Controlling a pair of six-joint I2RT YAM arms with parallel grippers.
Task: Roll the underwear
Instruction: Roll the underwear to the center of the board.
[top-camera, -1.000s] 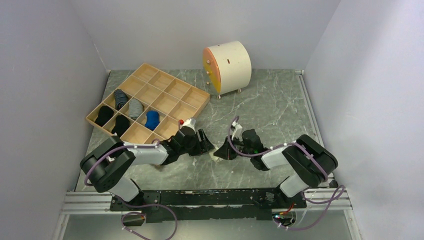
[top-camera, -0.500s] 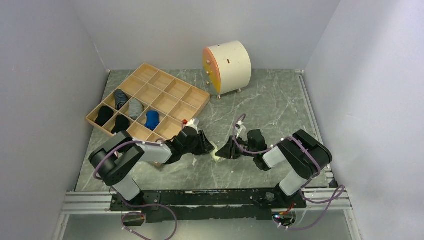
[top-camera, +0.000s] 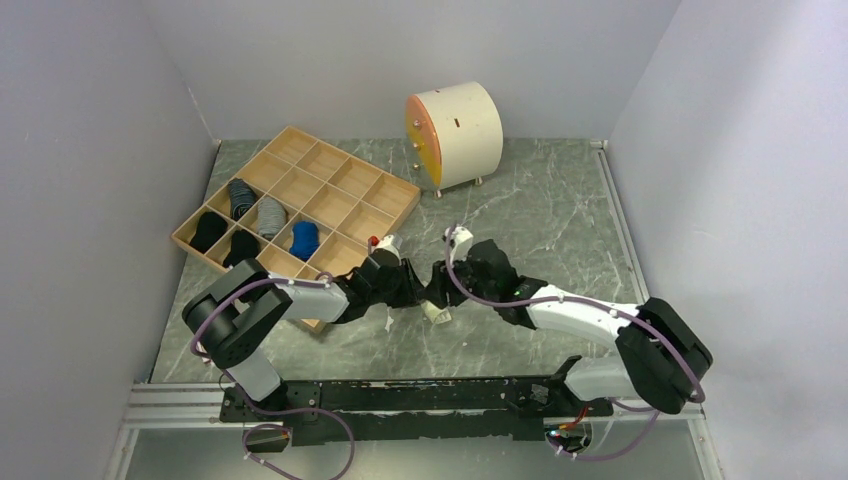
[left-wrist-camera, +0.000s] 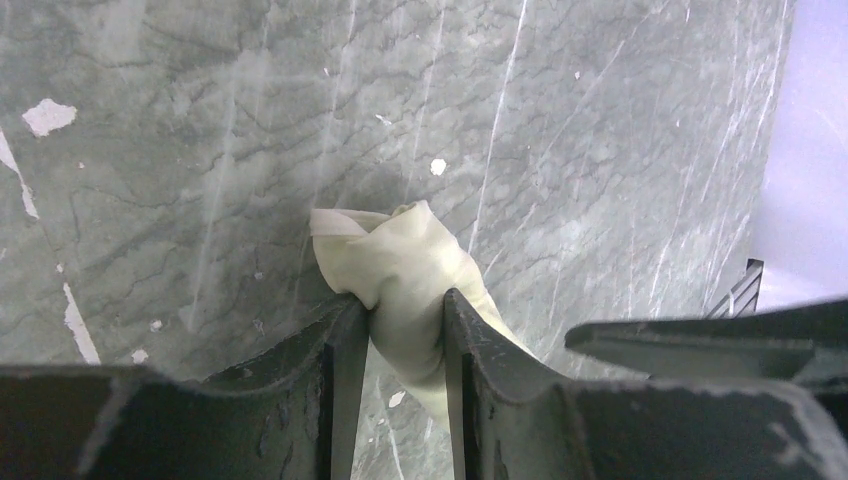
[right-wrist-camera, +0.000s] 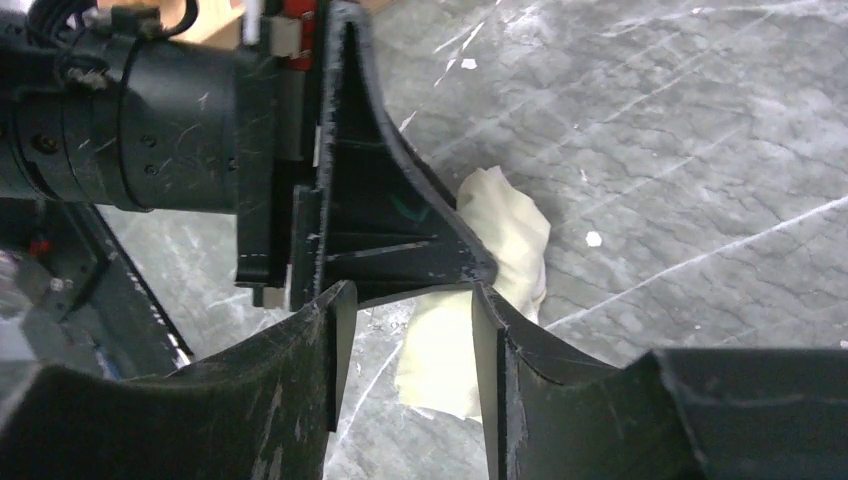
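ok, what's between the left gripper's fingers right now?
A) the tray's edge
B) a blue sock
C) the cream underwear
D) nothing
C: the left wrist view shows the left gripper closed on a bunched fold of the cream underwear, with cloth filling the gap between both fingers.

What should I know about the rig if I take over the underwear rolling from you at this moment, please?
Left hand: shut on the underwear, a cream bundle pinched between its fingers.
Right hand: open and gripping nothing, its fingers just to the right of the left hand, with the cloth just beyond.
Where: the underwear is near the middle of the table, between the two arms, with its loose end lying on the surface.
Done: the cloth is gathered into a bunch.
Left: it does not look like a tidy roll yet, so finish rolling it.
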